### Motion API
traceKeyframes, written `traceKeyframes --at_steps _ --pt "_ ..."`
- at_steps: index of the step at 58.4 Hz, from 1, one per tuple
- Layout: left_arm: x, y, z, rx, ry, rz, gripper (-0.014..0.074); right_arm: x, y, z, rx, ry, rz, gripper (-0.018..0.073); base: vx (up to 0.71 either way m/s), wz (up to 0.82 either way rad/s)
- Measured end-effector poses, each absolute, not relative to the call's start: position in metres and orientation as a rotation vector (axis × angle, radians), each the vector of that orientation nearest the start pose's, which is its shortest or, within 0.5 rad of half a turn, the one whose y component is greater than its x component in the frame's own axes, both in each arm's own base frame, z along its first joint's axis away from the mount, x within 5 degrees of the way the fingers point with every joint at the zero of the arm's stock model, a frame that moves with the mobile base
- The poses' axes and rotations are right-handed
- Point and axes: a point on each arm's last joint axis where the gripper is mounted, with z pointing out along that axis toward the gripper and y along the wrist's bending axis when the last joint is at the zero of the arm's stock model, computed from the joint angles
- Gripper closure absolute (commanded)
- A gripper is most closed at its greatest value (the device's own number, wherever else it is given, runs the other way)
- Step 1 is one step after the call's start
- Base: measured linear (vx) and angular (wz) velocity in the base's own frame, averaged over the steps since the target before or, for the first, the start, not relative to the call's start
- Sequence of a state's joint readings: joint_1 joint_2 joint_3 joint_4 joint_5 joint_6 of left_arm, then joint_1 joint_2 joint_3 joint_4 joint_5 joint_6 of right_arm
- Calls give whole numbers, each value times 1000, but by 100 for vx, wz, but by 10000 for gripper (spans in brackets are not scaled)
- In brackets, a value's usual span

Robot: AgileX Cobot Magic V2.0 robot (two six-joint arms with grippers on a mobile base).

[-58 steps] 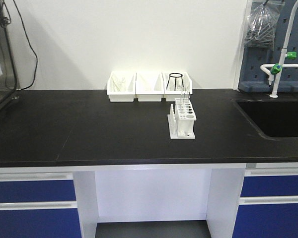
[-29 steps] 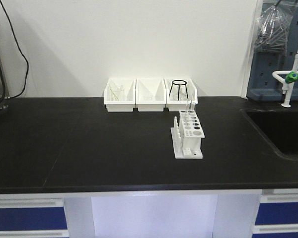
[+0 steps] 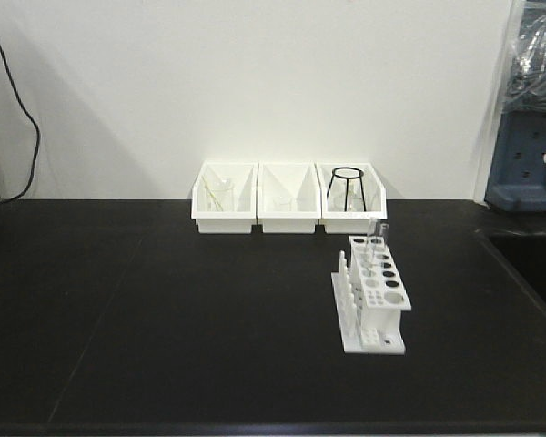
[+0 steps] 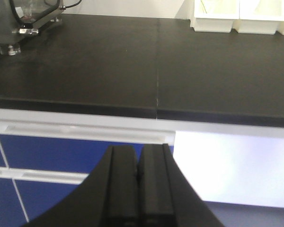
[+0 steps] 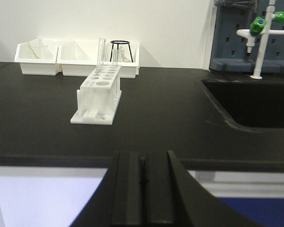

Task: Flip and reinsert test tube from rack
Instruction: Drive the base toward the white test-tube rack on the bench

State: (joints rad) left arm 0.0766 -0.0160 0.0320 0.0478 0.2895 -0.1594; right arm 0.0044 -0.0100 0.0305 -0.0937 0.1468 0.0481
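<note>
exterior front-facing view shows the wide matte black lab counter (image 3: 164, 319), with the small white plastic two-tier test tube rack (image 3: 375, 305) standing right of centre on it. the step in hand looks like the approach, with nothing grasped yet. the right black two-finger gripper (image 5: 143, 189) hangs off the counter's front edge, jaws pressed together and empty. the left black two-finger gripper (image 4: 138, 189) is likewise clenched on nothing, facing bare counter. the rack lies in the right arm's line, so that gripper should probably open first, come in above the rack's far end, close on the tube's upper part and lift straight up, so the rack is not dragged. the slim clear glass test tube (image 5: 102, 51) stands upright in a far-end hole beside a second like it. its rim rises above the rack top, faint against the white wall.
</note>
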Motion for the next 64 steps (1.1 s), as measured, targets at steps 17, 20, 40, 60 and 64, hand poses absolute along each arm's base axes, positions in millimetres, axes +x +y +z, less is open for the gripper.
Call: traceKeyframes --at_steps 17,20,40,60,64 --pt "54 5 177 -180 1780 -14 603 57 -1 190 -30 1650 -42 568 38 2" --pt "54 5 177 -180 1780 -14 603 57 -1 190 -30 1650 -42 568 36 -2" --pt "54 5 177 -180 1780 -14 603 57 -1 190 -30 1650 -42 568 31 -4" --pt "54 5 177 -180 1780 -14 603 57 -1 190 -30 1650 -42 568 21 -4" --pt "54 5 177 -180 1780 -14 603 57 -1 190 -30 1650 -42 568 16 0"
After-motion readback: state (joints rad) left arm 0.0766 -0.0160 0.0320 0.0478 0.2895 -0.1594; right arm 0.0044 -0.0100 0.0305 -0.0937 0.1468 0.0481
